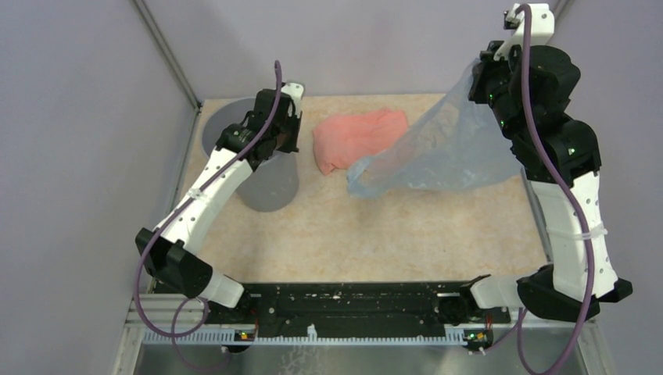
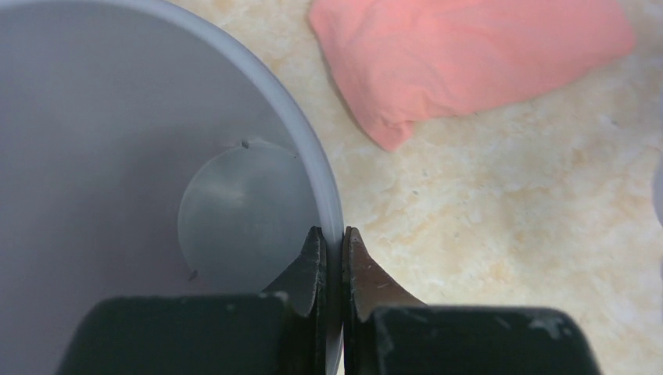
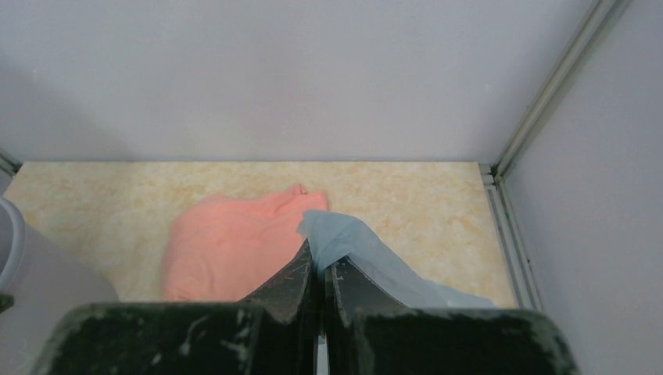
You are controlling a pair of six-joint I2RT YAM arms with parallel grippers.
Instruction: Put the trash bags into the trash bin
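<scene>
Trash bag, seen from the top camera, hangs from the right gripper, which is raised over the far right corner of the worktop. The trash bag's long axis slants from that held upper end down and left towards the middle of the worktop. Its low end lies just beside the near edge of the pink cloth; whether it touches the surface cannot be told. The trash bin stands upright near the far left corner, well apart from the bag, with the left gripper at its right rim.

In the left wrist view, the left gripper is closed onto the rim of the trash bin, one finger inside the wall and one outside. The bin's floor shows nothing in it. The pink cloth lies beyond on the worktop.

In the right wrist view, the right gripper is pinched together on a pale-blue fold of the trash bag, which trails off to the right and below. The pink cloth sits ahead.

The step in hand appears to be moving the bin towards the middle and lifting the bag clear. The next move likely calls for moving the bin right, towards the cloth, until the bag's low end hangs above the bin's mouth. The bag can then be lowered and fed in, since the crinkly film may catch on the rim.
</scene>
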